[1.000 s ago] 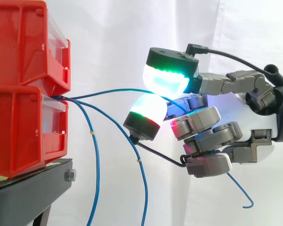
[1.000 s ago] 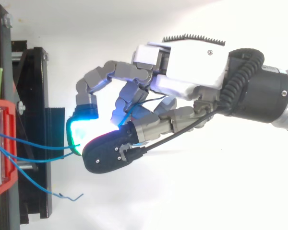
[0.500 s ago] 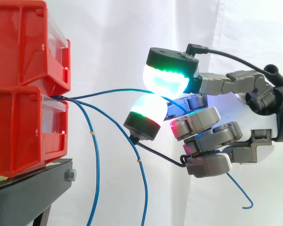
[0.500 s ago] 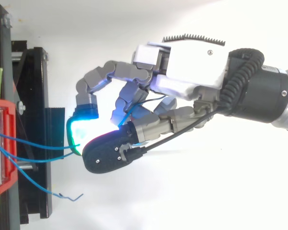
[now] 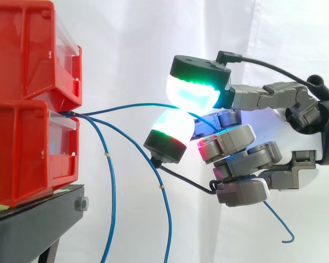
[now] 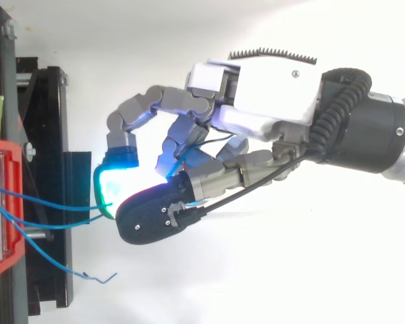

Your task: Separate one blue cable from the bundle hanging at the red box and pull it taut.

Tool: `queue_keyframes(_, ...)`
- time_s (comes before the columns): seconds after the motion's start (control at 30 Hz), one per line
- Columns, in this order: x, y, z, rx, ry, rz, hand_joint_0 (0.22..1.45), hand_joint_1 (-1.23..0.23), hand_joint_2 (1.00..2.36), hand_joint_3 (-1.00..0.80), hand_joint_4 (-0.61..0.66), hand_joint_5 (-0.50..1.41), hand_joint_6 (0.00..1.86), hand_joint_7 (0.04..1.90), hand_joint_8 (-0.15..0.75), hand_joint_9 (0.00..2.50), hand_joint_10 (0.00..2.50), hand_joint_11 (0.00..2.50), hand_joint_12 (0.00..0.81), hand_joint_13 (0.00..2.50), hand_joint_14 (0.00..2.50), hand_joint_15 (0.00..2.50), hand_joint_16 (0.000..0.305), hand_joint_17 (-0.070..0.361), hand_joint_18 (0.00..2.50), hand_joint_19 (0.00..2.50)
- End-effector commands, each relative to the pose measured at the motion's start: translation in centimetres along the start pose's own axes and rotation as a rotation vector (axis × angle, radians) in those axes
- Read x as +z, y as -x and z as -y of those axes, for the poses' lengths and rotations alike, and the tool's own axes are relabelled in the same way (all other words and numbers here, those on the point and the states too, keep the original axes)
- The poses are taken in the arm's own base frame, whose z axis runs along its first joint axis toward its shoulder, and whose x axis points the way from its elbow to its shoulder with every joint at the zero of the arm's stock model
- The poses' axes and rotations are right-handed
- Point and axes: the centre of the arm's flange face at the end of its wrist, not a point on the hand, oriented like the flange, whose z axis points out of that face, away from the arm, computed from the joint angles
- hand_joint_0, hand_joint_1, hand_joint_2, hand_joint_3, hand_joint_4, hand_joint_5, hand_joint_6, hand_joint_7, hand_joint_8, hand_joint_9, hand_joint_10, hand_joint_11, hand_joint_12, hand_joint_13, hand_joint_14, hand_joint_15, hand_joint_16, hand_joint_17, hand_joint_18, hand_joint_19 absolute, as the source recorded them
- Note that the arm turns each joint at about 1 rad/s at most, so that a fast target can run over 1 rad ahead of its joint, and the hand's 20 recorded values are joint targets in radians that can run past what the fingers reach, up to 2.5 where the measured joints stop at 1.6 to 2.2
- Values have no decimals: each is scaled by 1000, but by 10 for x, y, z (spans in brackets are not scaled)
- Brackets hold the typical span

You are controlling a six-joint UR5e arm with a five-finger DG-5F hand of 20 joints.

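Robot hand pinching one blue cable, loose cables hanging from lower red bin

top view. hand enters from the right edge, fingers curled. its glowing fingertips pinch a blue cable that runs from the red box at the left edge. a second cable lies just beside it. a third cable ends free and kinked past the black stand.
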Motion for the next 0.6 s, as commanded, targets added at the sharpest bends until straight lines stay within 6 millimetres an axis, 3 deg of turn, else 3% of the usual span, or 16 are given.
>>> queue_keyframes(0.0, 0, 0, 0, 0, 0, 0, 649, -715, 1023, -65, 74, -185, 884, 1195, 331, 1188, 402, 1692, 369, 1229, 1825, 1473, 48, 108, 1281, 1151)
queue_keyframes(0.57, 0, 0, 0, 0, 0, 0, 648, -716, 1024, -66, 74, -185, 884, 1196, 329, 1186, 403, 1703, 379, 1234, 1829, 1453, 48, 108, 1282, 1141)
